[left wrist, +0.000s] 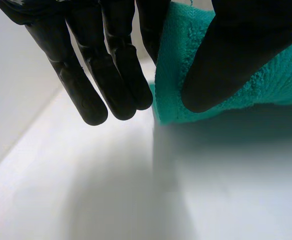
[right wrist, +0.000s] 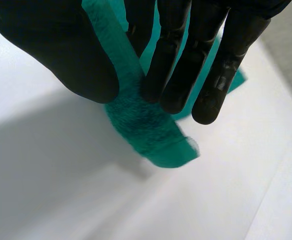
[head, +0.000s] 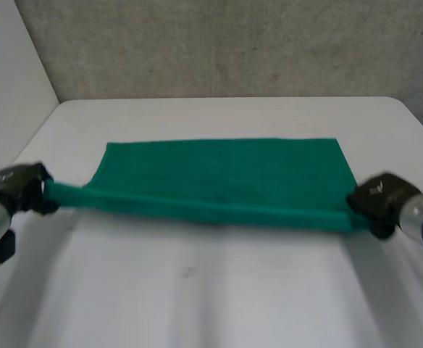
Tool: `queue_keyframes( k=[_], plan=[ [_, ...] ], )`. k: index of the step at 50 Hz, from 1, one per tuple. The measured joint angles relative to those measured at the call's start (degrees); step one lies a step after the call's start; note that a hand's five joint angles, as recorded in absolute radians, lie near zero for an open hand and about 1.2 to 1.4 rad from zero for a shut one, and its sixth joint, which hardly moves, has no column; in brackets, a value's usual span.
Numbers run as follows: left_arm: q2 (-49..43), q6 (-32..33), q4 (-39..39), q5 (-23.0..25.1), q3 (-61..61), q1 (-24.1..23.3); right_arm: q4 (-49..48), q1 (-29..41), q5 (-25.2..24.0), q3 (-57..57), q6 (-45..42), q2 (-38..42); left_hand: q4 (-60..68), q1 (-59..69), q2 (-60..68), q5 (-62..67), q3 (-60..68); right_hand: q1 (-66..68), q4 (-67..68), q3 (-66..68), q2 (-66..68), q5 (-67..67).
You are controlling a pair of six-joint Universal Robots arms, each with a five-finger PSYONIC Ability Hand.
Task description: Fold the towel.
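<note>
Towel [head: 222,174] lies on the table [head: 197,304], near edge lifted: your left hand [head: 17,190] pinches its 8 o'clock corner, right hand [head: 379,203] the 4 o'clock one. Pull unevenly and a corner could slip free.

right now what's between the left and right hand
In the head view, the near edge of the green towel runs from the left hand to the right hand, each pinching a corner.

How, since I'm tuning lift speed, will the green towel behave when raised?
Probably floppy: the towel drapes from its lifted near edge onto the table. Likely light: the left hand and right hand each hold a corner by a pinch. Its fuzzy pile should resist slipping.
</note>
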Motion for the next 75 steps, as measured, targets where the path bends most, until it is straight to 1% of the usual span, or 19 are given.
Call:
queue_keyframes(
  k=[5, 12, 18, 23, 32, 40, 43, 44, 45, 46, 47, 49, 50, 51, 56, 58, 62, 68, 75],
  plan=[
    [3.07, 4.33, -8.49, 2.88, -3.3, 1.43, 3.5, -1.36, 1.61, 5.23, -7.36, -4.78, 0.0, 0.0, 0.0, 0.0, 0.0, 0.0, 0.01, 0.0, 0.0, 0.38],
    [2.08, 5.11, -7.32, 5.32, -3.77, 1.01, -3.62, -1.12, 2.37, 3.58, -5.9, -4.26, 0.0, 0.0, 0.0, 0.0, 0.0, 0.0, 0.01, 0.0, 0.0, 0.65],
    [-3.53, 3.28, 0.95, 4.64, 1.22, -2.01, -9.71, 1.46, 3.19, -4.08, -1.86, 3.73, 0.0, 0.0, 0.0, 0.0, 0.0, 0.0, 0.02, 0.0, 0.0, 0.74],
    [-11.87, -0.46, 5.87, 0.75, 9.89, -5.35, -11.26, 4.39, 6.13, -14.12, -0.36, 12.73, 0.0, 0.0, 0.0, 0.0, 0.0, 0.0, 0.01, 0.0, 0.0, 0.92],
    [-28.28, -2.37, 6.85, -6.09, 27.55, -10.72, -14.5, 5.74, 8.77, -29.13, -0.12, 25.56, 0.0, 0.0, 0.0, 0.0, 0.0, 0.0, 0.02, 0.0, 0.0, 0.92],
    [-38.38, -2.1, 8.14, -7.86, 38.65, -12.26, -19.58, 6.18, 8.56, -41.65, -0.46, 36.04, 0.01, 0.0, 0.0, 0.0, 0.0, 0.0, 0.02, 0.0, 0.0, 0.92],
    [-40.39, -2.01, 10.64, -7.76, 40.38, -12.59, -20.18, 6.55, 8.6, -45.46, -0.47, 39.04, 0.0, 0.0, 0.0, 0.0, 0.0, -15.37, -17.01, -17.98, -18.1, -14.54],
    [-41.14, -1.98, 12.41, -7.67, 40.85, -12.82, -20.3, 6.74, 8.72, -47.29, -0.43, 40.48, -4.94, -4.04, -5.04, -3.36, -4.88, -27.99, -29.97, -29.75, -30.14, -27.08],
    [-41.47, -1.96, 13.44, -7.63, 41.01, -12.95, -20.34, 6.81, 8.8, -48.04, -0.38, 41.05, -7.12, -6.29, -7.2, -5.35, -7.05, -32.35, -34.52, -34.33, -35.86, -31.65],
    [-41.83, -1.93, 15.11, -7.57, 41.15, -13.19, -20.37, 6.96, 9.03, -49.76, -0.11, 42.3, -22.87, -23.93, -23.02, -20.69, -22.54, -42.01, -48.76, -48.48, -48.79, -45.85],
    [-41.83, -1.93, 15.11, -7.57, 41.15, -13.19, -20.37, 6.96, 9.03, -49.76, -0.11, 42.3, -22.87, -23.93, -23.02, -20.69, -22.54, -42.01, -48.76, -48.48, -48.79, -45.85],
    [-42.11, -1.93, 18.0, -7.42, 41.13, -13.78, -20.32, 7.12, 9.46, -52.0, 1.03, 43.86, -46.59, -48.96, -47.4, -44.11, -46.59, -44.62, -54.8, -55.15, -54.64, -52.05],
    [-42.07, -1.93, 18.66, -7.38, 41.06, -13.97, -20.28, 7.14, 9.55, -52.33, 1.46, 44.08, -46.59, -48.96, -47.4, -44.11, -46.59, -44.62, -54.9, -55.55, -54.83, -52.36],
    [-41.81, -1.94, 19.64, -7.29, 40.87, -14.38, -20.16, 7.14, 9.78, -53.04, 3.16, 44.45, -55.22, -53.9, -55.36, -51.99, -54.53, -44.62, -54.9, -55.55, -54.84, -52.37],
    [-40.16, -1.99, 20.87, -7.02, 39.91, -15.39, -19.68, 7.03, 10.07, -53.13, 8.53, 43.83, -56.81, -53.9, -57.05, -52.69, -56.1, -44.62, -54.9, -55.55, -54.84, -52.37],
    [-38.26, -2.05, 21.14, -6.63, 38.74, -15.84, -18.81, 6.72, 10.05, -51.16, 14.08, 40.47, -56.81, -53.9, -57.05, -52.69, -56.1, -44.62, -54.9, -55.55, -54.84, -52.37],
    [-35.55, -2.08, 21.11, -6.06, 36.72, -16.06, -17.65, 6.35, 9.56, -47.08, 18.78, 35.1, -56.81, -53.9, -57.05, -52.72, -56.1, -44.62, -54.9, -55.55, -54.84, -52.37],
    [-28.82, -2.28, 20.73, -5.5, 29.84, -15.82, -15.28, 3.63, 6.16, -32.78, 24.5, 20.79, -56.81, -53.9, -57.05, -52.7, -56.1, -44.62, -54.9, -55.55, -54.84, -52.37],
    [-20.82, -2.46, 20.56, -5.41, 18.87, -15.03, -12.36, -1.03, 0.74, -18.93, 24.91, 11.64, -56.81, -53.9, -57.05, -52.71, -56.1, -44.62, -54.9, -55.55, -54.84, -52.37]
  ],
)
